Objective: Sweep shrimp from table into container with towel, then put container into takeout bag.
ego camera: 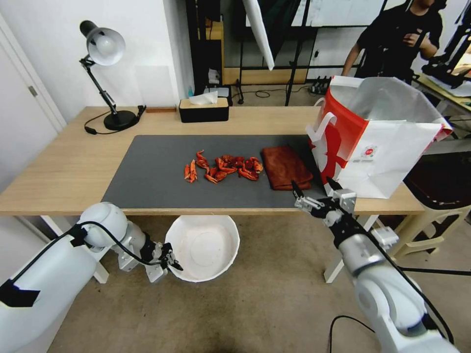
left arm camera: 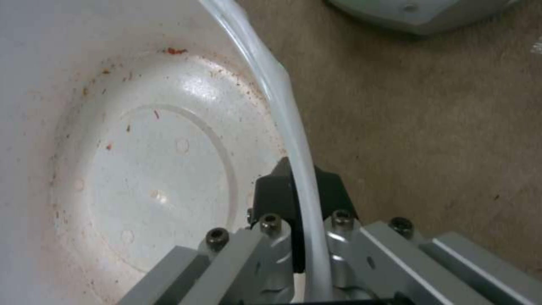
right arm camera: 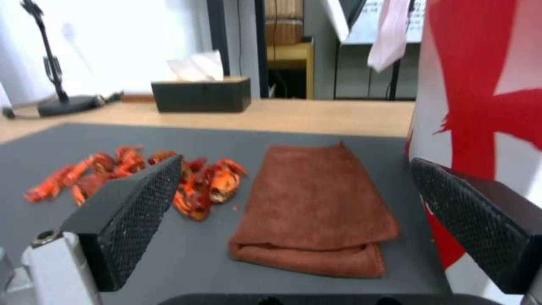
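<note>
A pile of red-orange shrimp [ego camera: 223, 168] [right arm camera: 135, 173] lies in the middle of the dark mat on the table [ego camera: 64, 166]. Right of it lies the folded rust-red towel [ego camera: 286, 167] [right arm camera: 319, 207]. My right gripper [ego camera: 313, 186] [right arm camera: 294, 220] hovers open at the table's front edge, facing the towel. The white container [ego camera: 202, 247] [left arm camera: 141, 169] hangs below the front edge, under the shrimp, its inside empty but for red specks. My left gripper [ego camera: 172, 260] [left arm camera: 298, 192] is shut on its rim. The white and red takeout bag [ego camera: 378, 142] [right arm camera: 485, 97] stands open at the table's right end.
A black tissue box [ego camera: 203, 110] [right arm camera: 201, 94] and a desk lamp [ego camera: 105, 73] stand along the table's back edge. A dark stool [ego camera: 436, 191] is right of the table. A person stands in the room behind. Beige floor lies under the container.
</note>
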You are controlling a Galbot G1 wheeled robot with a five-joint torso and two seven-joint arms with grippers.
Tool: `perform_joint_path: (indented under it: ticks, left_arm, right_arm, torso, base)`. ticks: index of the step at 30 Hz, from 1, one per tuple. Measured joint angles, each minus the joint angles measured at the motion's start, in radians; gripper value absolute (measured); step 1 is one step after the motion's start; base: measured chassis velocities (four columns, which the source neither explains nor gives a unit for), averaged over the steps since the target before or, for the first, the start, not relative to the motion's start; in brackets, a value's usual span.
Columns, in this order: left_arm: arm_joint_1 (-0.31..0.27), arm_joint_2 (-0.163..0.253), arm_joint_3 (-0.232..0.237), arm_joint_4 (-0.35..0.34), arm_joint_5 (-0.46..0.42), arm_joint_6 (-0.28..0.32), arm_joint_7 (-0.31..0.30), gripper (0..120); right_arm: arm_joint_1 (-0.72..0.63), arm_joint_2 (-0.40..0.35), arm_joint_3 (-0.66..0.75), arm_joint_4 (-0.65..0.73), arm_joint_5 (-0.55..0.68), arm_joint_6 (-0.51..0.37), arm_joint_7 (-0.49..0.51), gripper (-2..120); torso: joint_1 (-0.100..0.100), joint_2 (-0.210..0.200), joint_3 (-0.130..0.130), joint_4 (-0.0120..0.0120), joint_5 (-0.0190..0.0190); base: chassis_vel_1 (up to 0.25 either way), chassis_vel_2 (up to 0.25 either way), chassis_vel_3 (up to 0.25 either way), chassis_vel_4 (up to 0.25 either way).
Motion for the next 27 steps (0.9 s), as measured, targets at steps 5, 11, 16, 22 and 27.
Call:
perform_joint_path:
  ticks: [5,11,16,22,27]
  left_arm:
    - [-0.019,0.000,0.027,0.014,-0.003,0.001,0.000,0]
    - [-0.045,-0.010,0.060,0.033,-0.003,0.001,0.001,0]
    - [-0.065,-0.011,0.076,0.051,-0.004,-0.001,0.001,0]
    - [-0.074,-0.013,0.088,0.062,-0.004,-0.003,0.001,0]
    - [-0.073,-0.016,0.094,0.066,-0.004,-0.005,0.000,0]
  right_arm:
    - [0.057,-0.034,-0.019,-0.047,0.032,-0.027,0.011,100]
    - [0.155,-0.064,-0.066,-0.120,0.082,-0.080,0.027,100]
    - [0.236,-0.070,-0.118,-0.157,0.100,-0.149,0.067,100]
    - [0.311,-0.068,-0.184,-0.187,0.145,-0.254,0.153,100]
    - [0.383,-0.057,-0.230,-0.227,0.210,-0.342,0.258,100]
  torso:
    - [0.000,0.000,0.000,-0.0001,-0.0001]
    - [0.000,0.000,0.000,-0.0003,-0.0002]
    - [0.000,0.000,0.000,-0.0002,-0.0003]
    - [0.000,0.000,0.000,0.0000,-0.0004]
    - [0.000,0.000,0.000,-0.0001,-0.0002]
  base:
    - [0.000,0.000,0.000,0.000]
    - [0.000,0.000,0.000,0.000]
    - [0.000,0.000,0.000,0.000]
    - [0.000,0.000,0.000,0.000]
    - [0.000,0.000,0.000,0.000]
